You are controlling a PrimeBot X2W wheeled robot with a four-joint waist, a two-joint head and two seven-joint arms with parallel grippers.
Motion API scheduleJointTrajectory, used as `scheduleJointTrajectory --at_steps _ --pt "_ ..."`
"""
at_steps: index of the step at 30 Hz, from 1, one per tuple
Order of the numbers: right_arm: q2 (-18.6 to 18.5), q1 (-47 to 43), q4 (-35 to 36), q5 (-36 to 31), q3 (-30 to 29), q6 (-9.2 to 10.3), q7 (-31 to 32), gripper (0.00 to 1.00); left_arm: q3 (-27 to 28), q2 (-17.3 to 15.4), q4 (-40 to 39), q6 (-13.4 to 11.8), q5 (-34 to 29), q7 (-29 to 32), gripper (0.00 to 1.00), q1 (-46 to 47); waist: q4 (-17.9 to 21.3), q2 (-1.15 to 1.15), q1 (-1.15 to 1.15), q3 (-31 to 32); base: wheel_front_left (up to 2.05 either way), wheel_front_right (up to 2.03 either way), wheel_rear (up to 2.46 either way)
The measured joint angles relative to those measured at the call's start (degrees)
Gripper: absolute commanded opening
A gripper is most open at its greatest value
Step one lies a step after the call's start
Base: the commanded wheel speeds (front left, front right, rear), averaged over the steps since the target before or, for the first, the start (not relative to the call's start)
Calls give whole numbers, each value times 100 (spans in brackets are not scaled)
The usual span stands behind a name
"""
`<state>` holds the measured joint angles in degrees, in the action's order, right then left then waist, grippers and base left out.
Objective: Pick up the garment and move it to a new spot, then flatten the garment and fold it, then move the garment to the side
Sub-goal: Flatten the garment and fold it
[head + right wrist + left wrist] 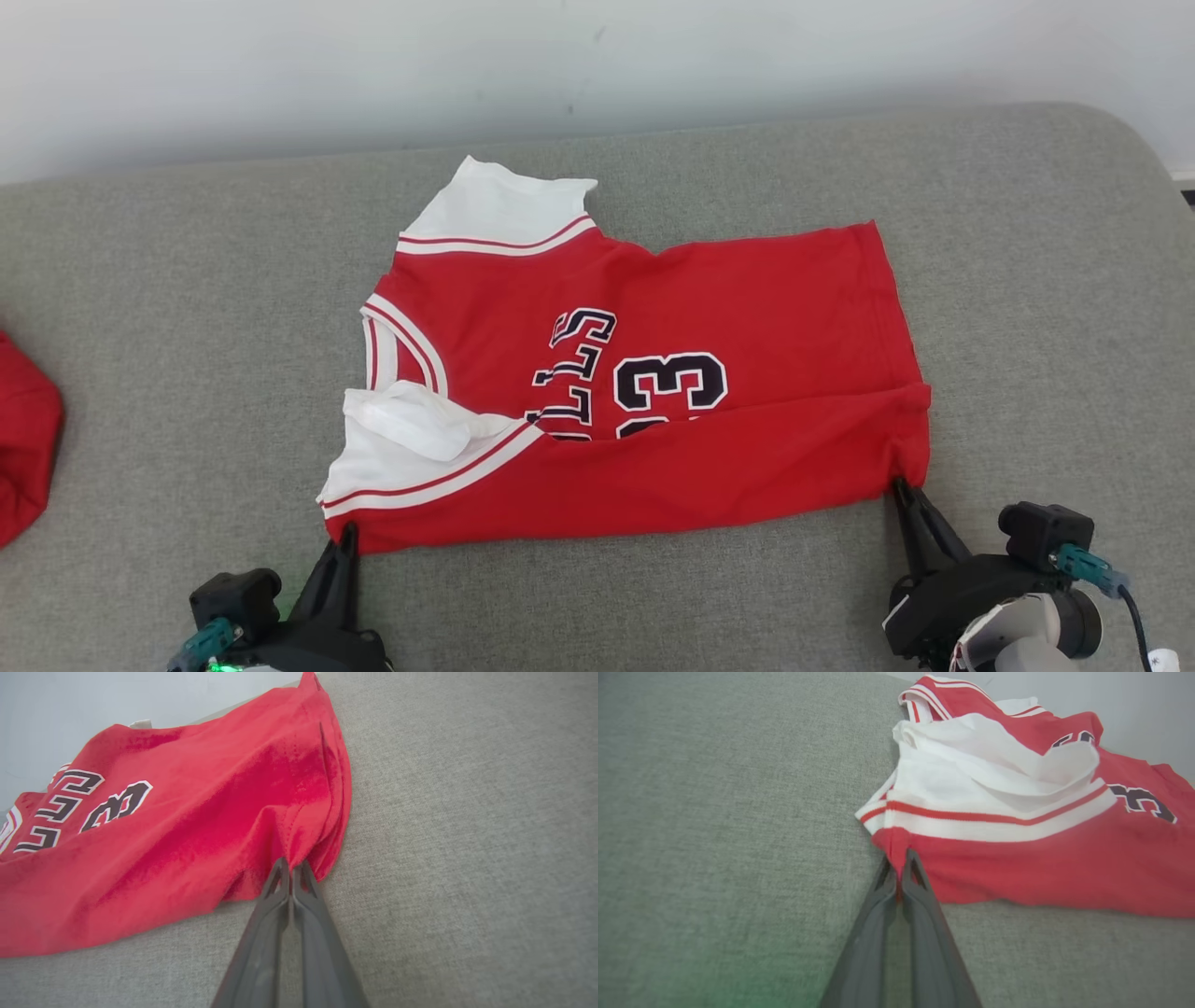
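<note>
Red jersey (747,308), long axis left to right, neck leftward

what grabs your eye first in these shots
A bright red jersey with white sleeves and black lettering lies spread across the grey fabric cushion. The dark left claw is shut on its near corner below a sleeve, the right claw on its near hem corner. Another red cloth peeks in at the far left edge.
</note>
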<state>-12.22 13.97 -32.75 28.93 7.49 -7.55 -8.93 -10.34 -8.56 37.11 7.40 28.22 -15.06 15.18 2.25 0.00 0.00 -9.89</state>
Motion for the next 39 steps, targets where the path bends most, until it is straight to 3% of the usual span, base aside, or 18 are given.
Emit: scheduleJointTrajectory --at_steps 12,19,31,32,33,34,39 --pt "-66 -571 328 971 93 0 -111 0 677 247 -808 14 49 1 0 -1111 -42 0 0 318 0 0 0" --pt "-256 -1210 829 1141 -52 0 112 0 743 396 -1196 14 -54 1 0 -1617 -123 0 0 385 0 0 0" --pt "-120 -2033 1569 1080 -450 0 647 0 746 453 -1213 14 -57 1 0 -2004 -168 0 0 410 0 0 0" --pt "-118 -2063 1600 1011 -470 0 688 27 755 455 -1185 14 -67 1 3 -2012 -168 0 0 435 0 0 0" --pt "-74 -2113 1656 927 -560 0 698 95 858 468 -1229 13 -126 1 100 -2018 -172 0 0 494 0 0 0" --pt "-33 -2133 1675 918 -613 0 730 100 905 468 -1270 9 -174 1 100 -2030 -175 0 0 528 0 0 0" --pt "15 -2168 2007 664 -730 0 522 100 1205 503 -1752 -8 -479 1 100 -2137 -213 0 -1 659 0 0 0"
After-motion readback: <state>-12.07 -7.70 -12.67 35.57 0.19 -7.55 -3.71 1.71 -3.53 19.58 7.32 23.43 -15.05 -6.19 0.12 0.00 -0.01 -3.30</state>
